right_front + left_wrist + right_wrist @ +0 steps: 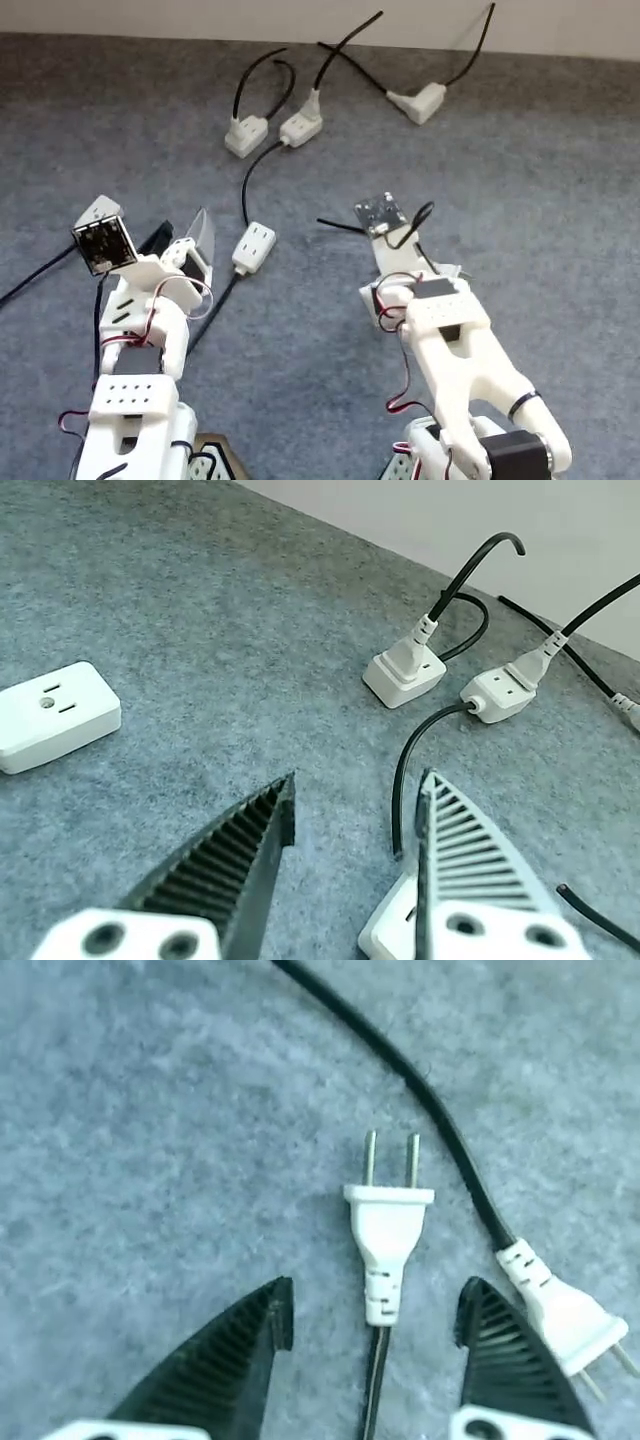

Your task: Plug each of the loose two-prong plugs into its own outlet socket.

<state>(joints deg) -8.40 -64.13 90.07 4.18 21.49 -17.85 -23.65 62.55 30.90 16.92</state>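
Note:
A loose white two-prong plug [388, 1225] lies flat on the grey carpet, between the fingers of my open right gripper [378, 1305], prongs pointing away. A second loose plug [565, 1315] on a black cord [440, 1120] lies just outside one finger. My left gripper [355, 810] hangs open over bare carpet with nothing in it; in the high view it [195, 250] sits beside a white outlet block [253, 247]. An empty white outlet [55, 715] lies off to one side. Farther off, two outlets [403, 670] [500, 690] each hold a corded plug.
Another white outlet with a corded plug in it lies at the far right, near the carpet's back edge by the wall. Black cords cross at the back [345, 55]. One thin black cord end [335, 225] pokes out beside the right arm [455, 340].

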